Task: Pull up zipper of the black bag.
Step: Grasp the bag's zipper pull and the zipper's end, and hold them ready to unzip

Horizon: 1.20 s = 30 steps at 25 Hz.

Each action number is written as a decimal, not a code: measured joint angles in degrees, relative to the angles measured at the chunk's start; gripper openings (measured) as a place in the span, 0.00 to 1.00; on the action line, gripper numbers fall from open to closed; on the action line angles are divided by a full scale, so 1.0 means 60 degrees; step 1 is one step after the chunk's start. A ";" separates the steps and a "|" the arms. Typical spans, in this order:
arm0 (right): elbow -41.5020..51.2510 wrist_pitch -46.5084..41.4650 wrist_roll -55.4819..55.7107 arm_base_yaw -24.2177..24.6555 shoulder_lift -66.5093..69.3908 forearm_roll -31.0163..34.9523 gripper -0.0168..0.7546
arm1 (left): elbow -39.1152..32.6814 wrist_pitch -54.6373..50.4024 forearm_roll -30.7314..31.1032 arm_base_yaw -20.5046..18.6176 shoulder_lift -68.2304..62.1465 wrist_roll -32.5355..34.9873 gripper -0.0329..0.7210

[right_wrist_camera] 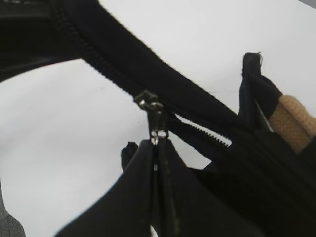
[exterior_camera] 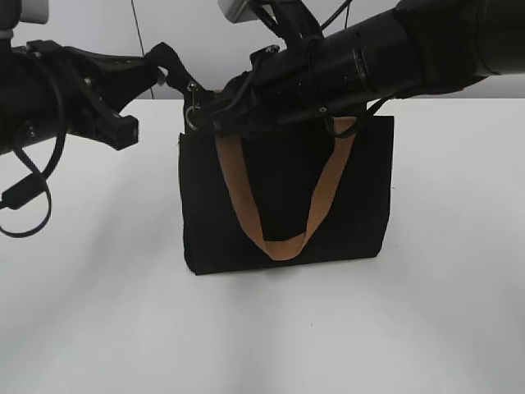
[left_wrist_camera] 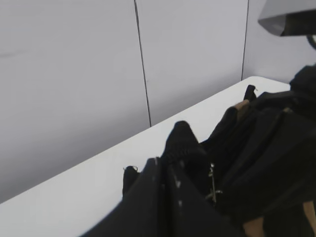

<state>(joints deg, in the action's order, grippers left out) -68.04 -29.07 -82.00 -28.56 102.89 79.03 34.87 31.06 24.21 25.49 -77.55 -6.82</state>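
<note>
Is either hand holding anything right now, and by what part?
Right hand pinches the zipper by its metal pull tab. Left hand grips the black bag at its top-left corner fabric.

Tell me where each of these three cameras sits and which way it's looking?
Exterior: in front of the table, facing the black bag and wall; both arms show.
Left wrist: on the left arm, looking past the left gripper, shut on the bag's corner, toward the wall.
Right wrist: on the right arm, looking down its right gripper, shut on the zipper pull.
Shared: all show the bag's top rim.
</note>
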 joint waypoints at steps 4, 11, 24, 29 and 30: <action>0.0000 0.0000 0.0012 0.0000 0.0000 -0.0023 0.02 | 0.0000 -0.0618 0.0000 0.0000 0.0000 0.0000 0.03; 0.0000 0.0000 0.0012 0.0000 -0.0218 -0.0023 0.02 | 0.0000 -0.1055 -0.0008 0.0000 0.0000 0.0000 0.03; 0.0000 -0.0028 0.0765 0.0000 -0.0338 -0.0866 0.02 | 0.0000 -0.3137 -0.0047 -0.0299 0.0000 0.0000 0.03; 0.0000 -0.0148 0.1451 0.0000 -0.0338 -0.1677 0.02 | 0.0000 -0.3226 -0.0148 -0.0473 0.0000 0.0000 0.03; 0.0000 -0.0139 0.1491 0.0000 -0.0338 -0.1749 0.02 | 0.0000 -0.3226 -0.0159 -0.0473 0.0000 0.0000 0.03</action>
<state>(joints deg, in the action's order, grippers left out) -68.04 -29.91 -73.06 -28.56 100.86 68.54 34.87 11.70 23.25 22.65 -77.55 -6.82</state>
